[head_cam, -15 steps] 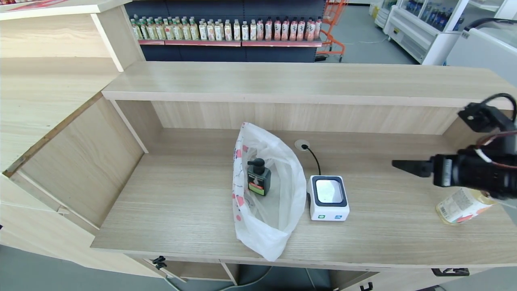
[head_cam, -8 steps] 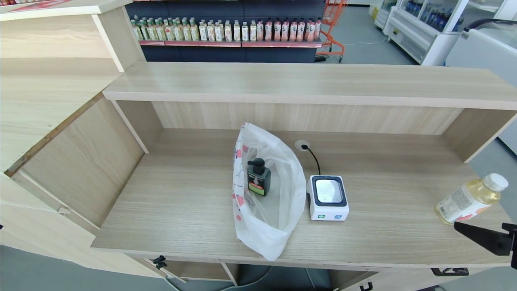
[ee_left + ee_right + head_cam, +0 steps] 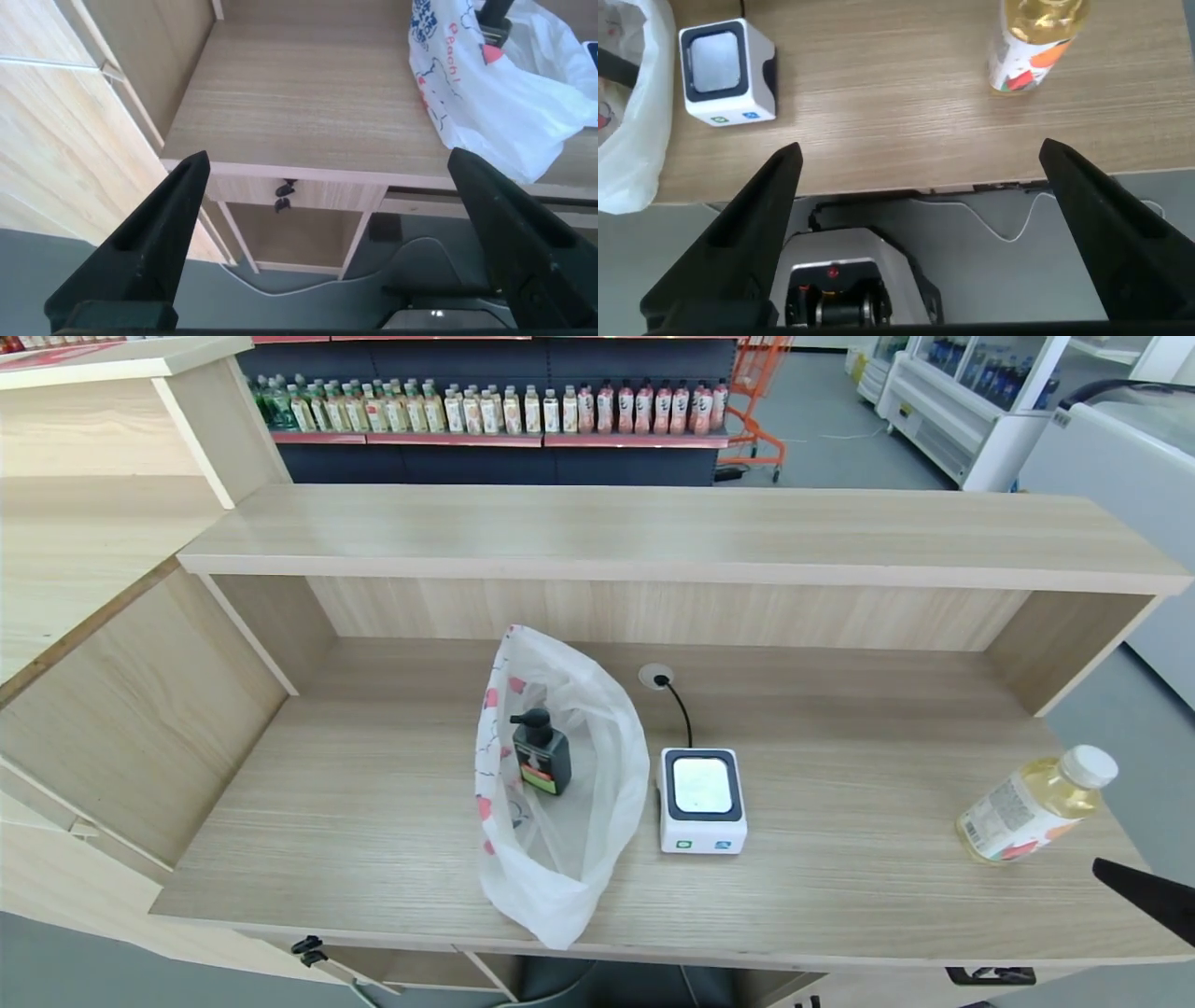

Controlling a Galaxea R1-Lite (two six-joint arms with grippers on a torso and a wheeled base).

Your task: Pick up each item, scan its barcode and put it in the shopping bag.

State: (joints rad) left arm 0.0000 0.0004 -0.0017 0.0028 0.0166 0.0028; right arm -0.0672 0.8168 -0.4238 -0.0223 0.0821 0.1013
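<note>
Left fingers, right fingers: spread wide, empty | bottle: pale yellow liquid, white cap, printed label

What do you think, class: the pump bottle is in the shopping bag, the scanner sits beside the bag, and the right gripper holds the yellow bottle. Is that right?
Not quite. The right gripper is open and holds nothing; the yellow bottle rests on the counter beyond its fingertips, as the right wrist view shows. The rest stands.
</note>
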